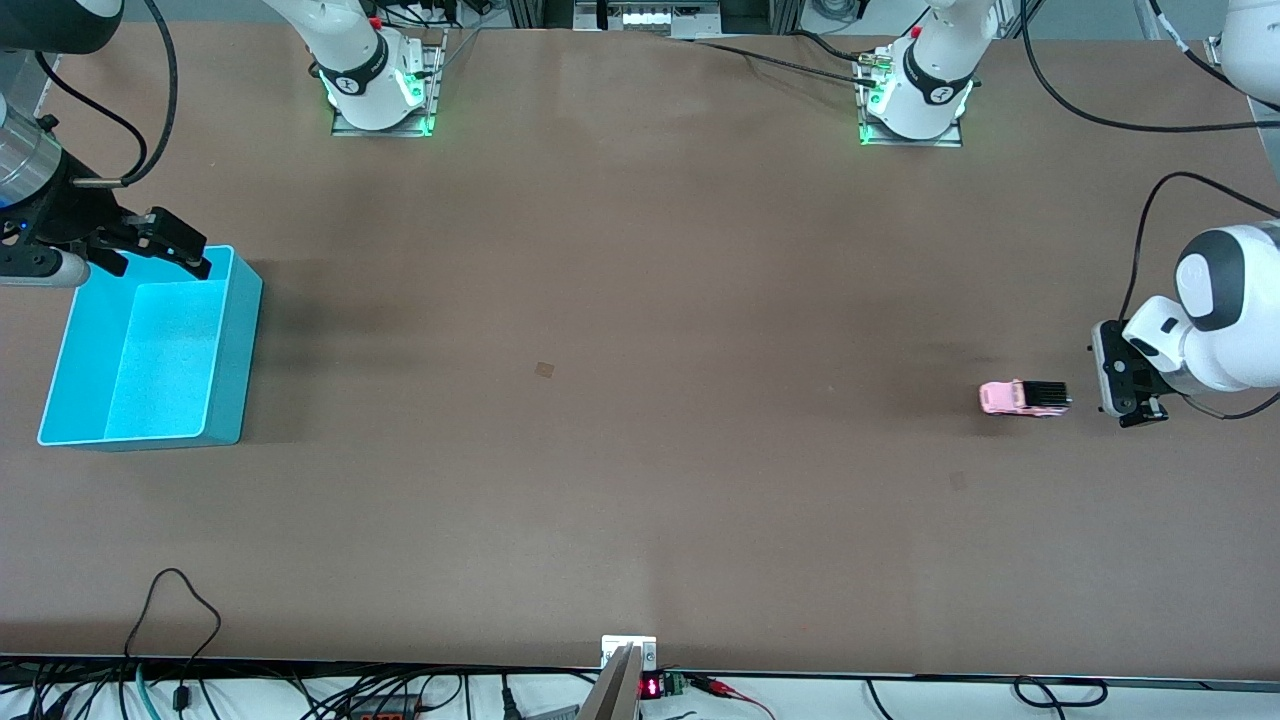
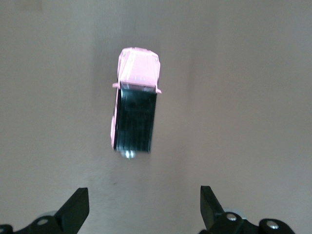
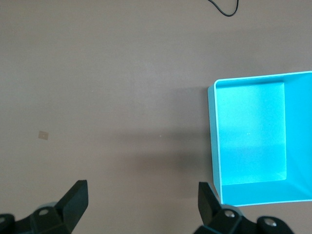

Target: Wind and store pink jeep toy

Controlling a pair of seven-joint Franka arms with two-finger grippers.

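Note:
The pink jeep toy (image 1: 1022,398) stands on the table near the left arm's end, with its black ribbed roof panel up. In the left wrist view the jeep (image 2: 135,109) lies just ahead of my left gripper (image 2: 145,209), which is open and empty. In the front view the left gripper (image 1: 1112,380) is low beside the jeep's black end and not touching it. The cyan bin (image 1: 232,360) stands empty at the right arm's end. My right gripper (image 1: 172,248) is open and empty, up in the air by the bin's corner nearest the bases. The right wrist view shows the right gripper (image 3: 143,207) over bare table beside the bin (image 3: 212,146).
A small tan square mark (image 1: 544,370) lies on the table's middle and also shows in the right wrist view (image 3: 44,134). Cables run along the table's edge nearest the front camera (image 1: 180,600). The arm bases (image 1: 380,95) stand at the back edge.

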